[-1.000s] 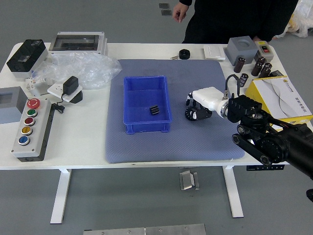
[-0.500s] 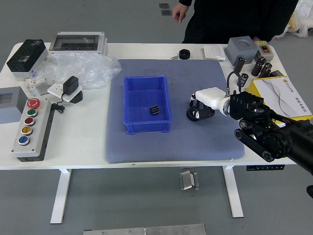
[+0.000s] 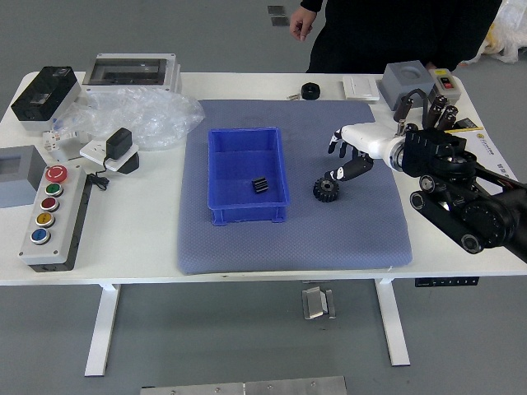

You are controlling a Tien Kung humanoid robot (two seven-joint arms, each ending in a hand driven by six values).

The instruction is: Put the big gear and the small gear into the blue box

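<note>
Coming in from the right, my right hand (image 3: 350,156) hangs above the mat, fingers parted and holding nothing. One dark fingertip overlaps the upper right edge of a round black gear (image 3: 325,190); whether they touch I cannot tell. That gear, which looks like the bigger one, lies on the blue-grey mat just right of the blue box (image 3: 214,177). Inside the box, near its right wall, is a small black ridged piece (image 3: 260,185), apparently the small gear. My left arm is out of view.
A black round object (image 3: 310,91) sits at the mat's back edge. Plastic wrap (image 3: 144,115) and a button panel (image 3: 51,214) occupy the left side. Grey boxes and a yellow-edged case (image 3: 490,156) are at the right. A person in black stands at the far side, one hand hanging down.
My right hand has lifted and shifted up and right, its fingers opening away from the gear. The round gear now shows uncovered on the mat.
</note>
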